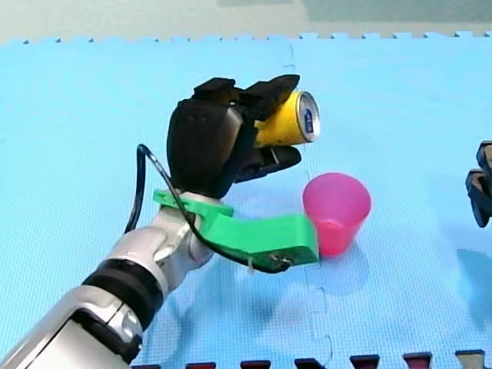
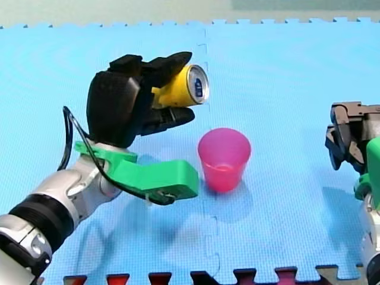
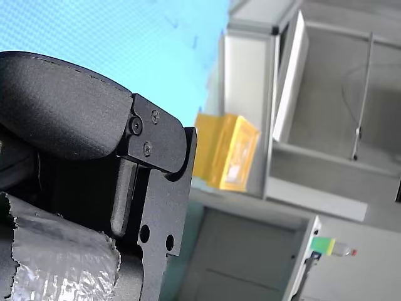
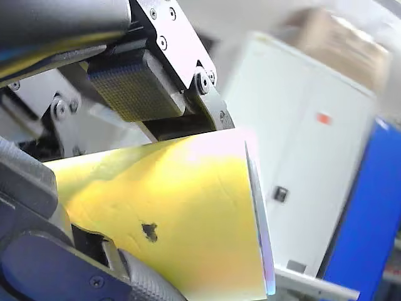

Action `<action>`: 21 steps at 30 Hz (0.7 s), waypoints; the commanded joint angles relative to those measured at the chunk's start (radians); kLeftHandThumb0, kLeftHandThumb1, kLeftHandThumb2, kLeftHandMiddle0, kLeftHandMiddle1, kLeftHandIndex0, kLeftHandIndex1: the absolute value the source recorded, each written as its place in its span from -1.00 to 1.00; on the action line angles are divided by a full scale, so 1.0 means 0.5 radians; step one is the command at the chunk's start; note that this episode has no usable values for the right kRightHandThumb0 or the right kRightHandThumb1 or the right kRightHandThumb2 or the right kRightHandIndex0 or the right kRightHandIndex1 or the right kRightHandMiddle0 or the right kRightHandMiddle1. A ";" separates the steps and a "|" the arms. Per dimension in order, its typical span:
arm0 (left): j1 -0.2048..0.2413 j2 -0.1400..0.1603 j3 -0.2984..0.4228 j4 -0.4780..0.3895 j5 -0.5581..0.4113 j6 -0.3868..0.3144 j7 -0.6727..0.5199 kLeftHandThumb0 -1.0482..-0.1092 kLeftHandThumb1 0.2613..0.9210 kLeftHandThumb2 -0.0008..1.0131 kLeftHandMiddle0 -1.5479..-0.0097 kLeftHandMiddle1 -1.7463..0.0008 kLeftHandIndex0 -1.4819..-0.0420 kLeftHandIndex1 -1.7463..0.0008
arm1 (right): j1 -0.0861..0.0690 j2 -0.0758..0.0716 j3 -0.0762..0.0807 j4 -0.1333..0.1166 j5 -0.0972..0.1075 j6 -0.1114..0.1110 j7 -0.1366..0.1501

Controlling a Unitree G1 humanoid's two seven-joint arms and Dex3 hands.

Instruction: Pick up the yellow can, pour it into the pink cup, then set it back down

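**Entry: pouring stage, blue mat (image 1: pixel 400 92)**

**Progress**
- Picking up: done. yellow can (image 1: pixel 288 119) lifted clear of the mat and tipped onto its side, silver top end turned toward the mat's right edge.
- Pouring: judged under way or about to start. Top end hanging above the pink cup (image 1: pixel 337 211), near the left side of its rim (exact overlap hard to settle from above). No stream visible, nothing visible inside the cup.
- Left to do: finishing the tilt, righting the can, setting it back on the mat.

**Task's things**
- Pink cup: upright around mid-mat, a little nearer the near edge than the far one, apart from both hands.
- Yellow can: in the air, body about level, no contact with cup or mat.

**Left hand (image 1: pixel 223 138)**
- Raised above the mat, left of the cup, back of the hand turned upward.
- Closed round the can's body, black fingers over the top and beneath.
- In the second wrist view, ribbed finger pad (image 4: pixel 135 91) pressed to the can's yellow wall.
- Forearm reaching in from the near-left corner, green bracket (image 1: pixel 261 234) at the wrist, black cable (image 1: pixel 142 184) looping beside it.

**Right hand (image 2: pixel 347 135)**
- Toward the mat's right edge, well apart from the cup.
- Nothing seen in it. Spread or closed: not to be told.
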 commanded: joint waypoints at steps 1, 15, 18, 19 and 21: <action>0.020 -0.003 0.059 0.039 -0.057 -0.071 0.008 0.38 0.68 -1.00 -0.64 0.88 -0.60 0.99 | 0.006 -0.016 -0.008 0.007 0.008 -0.018 0.015; 0.157 -0.089 0.351 0.080 -0.400 -0.304 -0.243 0.28 0.65 -1.00 -0.69 0.95 -0.60 1.00 | 0.002 -0.024 -0.015 0.009 0.024 -0.015 0.044; 0.221 -0.095 0.448 0.072 -0.532 -0.408 -0.384 0.27 0.67 -0.99 -0.66 0.97 -0.58 1.00 | 0.005 -0.028 -0.018 0.010 0.028 -0.018 0.056; 0.239 -0.097 0.483 0.068 -0.578 -0.444 -0.436 0.27 0.68 -0.99 -0.66 0.98 -0.57 1.00 | 0.006 -0.029 -0.019 0.009 0.029 -0.019 0.060; 0.268 -0.104 0.553 0.053 -0.665 -0.476 -0.535 0.26 0.69 -0.99 -0.66 0.98 -0.56 1.00 | 0.006 -0.032 -0.021 0.010 0.029 -0.019 0.064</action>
